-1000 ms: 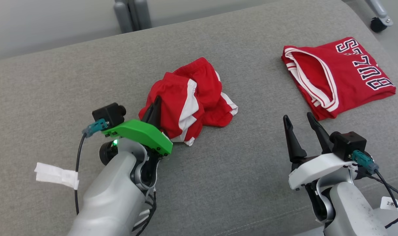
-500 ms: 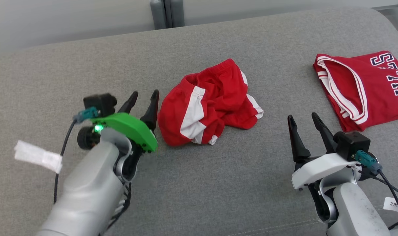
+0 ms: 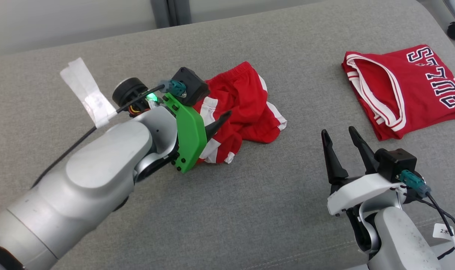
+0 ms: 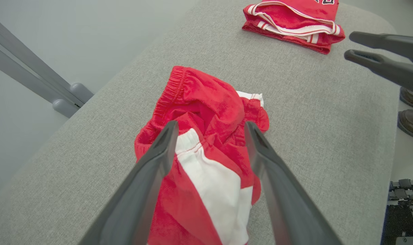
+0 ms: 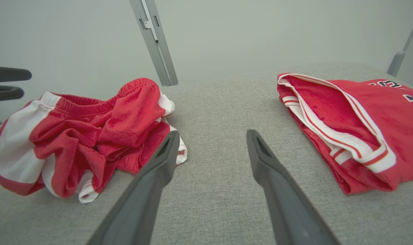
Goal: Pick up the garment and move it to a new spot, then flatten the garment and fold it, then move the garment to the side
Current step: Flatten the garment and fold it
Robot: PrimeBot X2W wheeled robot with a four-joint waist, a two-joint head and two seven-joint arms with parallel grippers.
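Since the shorts [image 3: 246,97] lie crumpled mid-cushion [image 3: 250,195], the left gripper [image 4: 210,126] hovers over them, jaws apart, likely to grab a fold. Right gripper [image 3: 338,130] sits clear, jaws apart, near the folded jersey [image 3: 407,86].

Bench [image 3: 250,210]: carries the crumpled shorts [image 3: 246,101] at its middle and the folded jersey [image 3: 411,86] well apart to their right.
Left pincer [image 4: 210,125]: at the shorts' left side, reaching rightward over the cloth.
Right pincer [image 3: 338,131]: over the bench's near part, between shorts and jersey, apart from both, nearer the jersey's near corner.
Posts [image 3: 167,13]: behind the bench's far edge, beyond the shorts.
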